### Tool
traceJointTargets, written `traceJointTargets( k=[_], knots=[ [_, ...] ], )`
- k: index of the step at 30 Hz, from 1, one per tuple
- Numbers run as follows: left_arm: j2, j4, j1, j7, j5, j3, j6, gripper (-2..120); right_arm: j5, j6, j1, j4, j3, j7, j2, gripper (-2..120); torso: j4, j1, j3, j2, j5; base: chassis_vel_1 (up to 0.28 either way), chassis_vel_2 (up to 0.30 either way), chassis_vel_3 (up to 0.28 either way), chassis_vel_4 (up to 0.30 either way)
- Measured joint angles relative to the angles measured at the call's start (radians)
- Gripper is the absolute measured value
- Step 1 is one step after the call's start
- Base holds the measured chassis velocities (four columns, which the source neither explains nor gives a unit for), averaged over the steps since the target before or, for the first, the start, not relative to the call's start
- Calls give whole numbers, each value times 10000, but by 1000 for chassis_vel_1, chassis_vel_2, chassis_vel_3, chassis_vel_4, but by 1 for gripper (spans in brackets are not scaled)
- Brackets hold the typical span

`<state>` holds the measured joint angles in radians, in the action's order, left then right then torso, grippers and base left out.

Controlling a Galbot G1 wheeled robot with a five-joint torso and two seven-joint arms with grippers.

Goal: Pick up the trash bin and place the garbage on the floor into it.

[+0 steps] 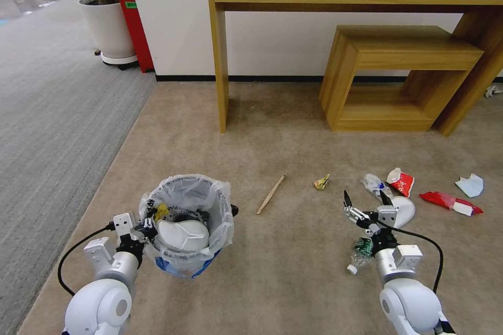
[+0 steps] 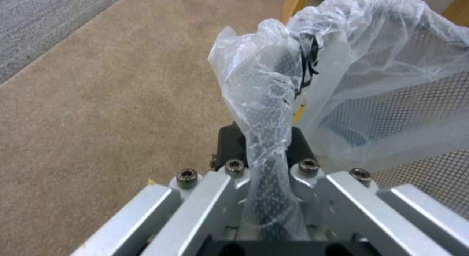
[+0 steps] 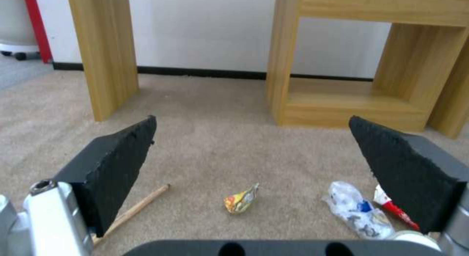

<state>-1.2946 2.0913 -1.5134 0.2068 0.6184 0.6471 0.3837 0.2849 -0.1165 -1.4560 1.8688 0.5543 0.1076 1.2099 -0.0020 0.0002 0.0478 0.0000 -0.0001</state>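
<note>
At the carpet's left, our left gripper (image 1: 148,229) clamps the trash bin (image 1: 186,225) rim (light, probably crinkly-slick liner); right gripper (image 1: 365,203) gapes empty.

beige carpet (image 1: 283,251): wooden stick (image 1: 271,194), yellow wrapper (image 1: 321,182), crushed clear bottle (image 1: 373,183), red-white carton (image 1: 401,181), red wrapper (image 1: 450,202), light-blue mask (image 1: 470,185), bottle (image 1: 359,256) near right

Left gripper (image 2: 273,146) clamps the trash bin (image 2: 415,113) at its rim — crinkly clear bag (image 2: 263,98) bunched between the fingers, black mesh alongside, tan carpet (image 2: 107,102) beneath.
</note>
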Motion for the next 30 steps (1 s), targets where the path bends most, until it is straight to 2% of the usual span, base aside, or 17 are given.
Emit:
traceJointTargets(
  k=[11,22,28,30],
  knots=[
    [36,75,-71,-1,34,72,-30,3,92,-4,-59,-26,-14,132,57,100,0,0,0,0,2,0,0,0,0],
    [36,58,-53,13,39,70,-43,3,1368,1894,-593,142,208,1305,-664,100,0,0,0,0,0,0,0,0,0],
    [20,-2,-10,13,37,47,-55,3,1524,2572,-766,162,300,1533,-767,100,0,0,0,0,0,0,0,0,0],
    [11,-23,6,14,36,38,-61,3,1846,3059,-819,178,292,1741,-759,100,0,0,0,0,1,0,0,0,0]
  ],
)
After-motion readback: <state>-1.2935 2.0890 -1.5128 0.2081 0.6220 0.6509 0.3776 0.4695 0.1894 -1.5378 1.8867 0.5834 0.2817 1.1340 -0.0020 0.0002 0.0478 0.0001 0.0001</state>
